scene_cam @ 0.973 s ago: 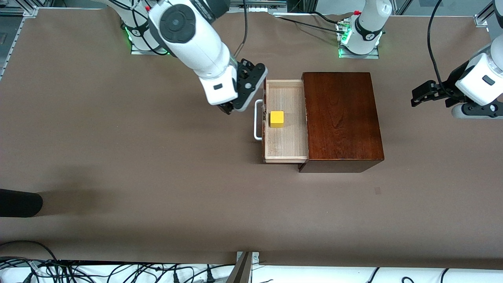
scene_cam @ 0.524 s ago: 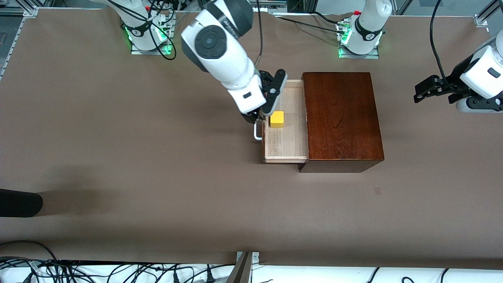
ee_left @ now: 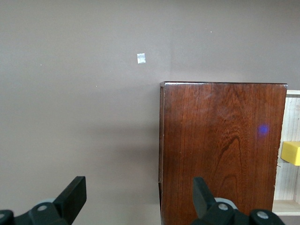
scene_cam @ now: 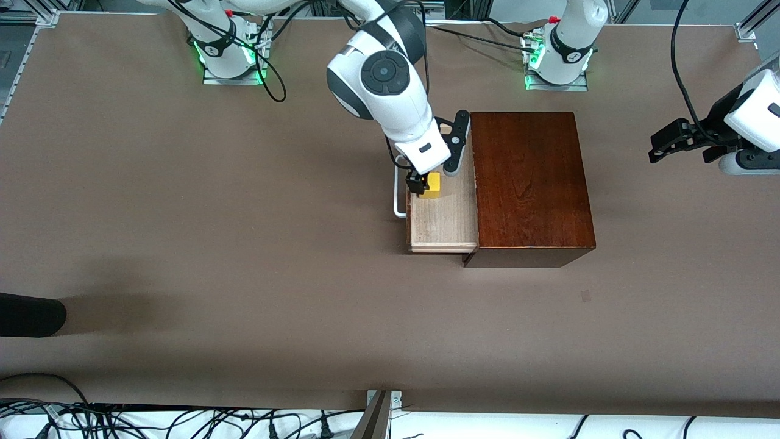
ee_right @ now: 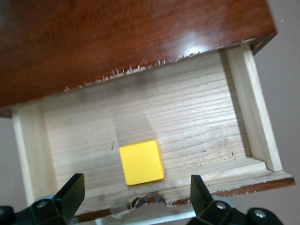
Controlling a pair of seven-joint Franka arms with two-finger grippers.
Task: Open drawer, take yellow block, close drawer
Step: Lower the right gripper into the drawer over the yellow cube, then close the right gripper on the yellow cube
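The drawer (scene_cam: 443, 222) stands pulled out of the dark mahogany box (scene_cam: 530, 183), with its white handle (scene_cam: 399, 198) toward the right arm's end of the table. The yellow block (scene_cam: 433, 186) lies in the pale tray close to the drawer's front. My right gripper (scene_cam: 434, 178) hangs open over the block. In the right wrist view the block (ee_right: 140, 162) sits on the tray (ee_right: 197, 122), between the wide-apart fingers of the right gripper (ee_right: 136, 199) and untouched. My left gripper (scene_cam: 667, 143) waits open over the table at the left arm's end; the left wrist view shows the gripper (ee_left: 136, 201), the box (ee_left: 220, 150) and the block (ee_left: 291, 153).
A dark rounded object (scene_cam: 30, 314) juts in at the table's edge at the right arm's end, nearer the front camera. A small pale mark (scene_cam: 585, 296) lies on the brown table nearer the camera than the box. Cables run along the front edge.
My right gripper has moved from beside the drawer's handle to over the tray and the yellow block. My left gripper has drifted slightly toward the left arm's end of the table.
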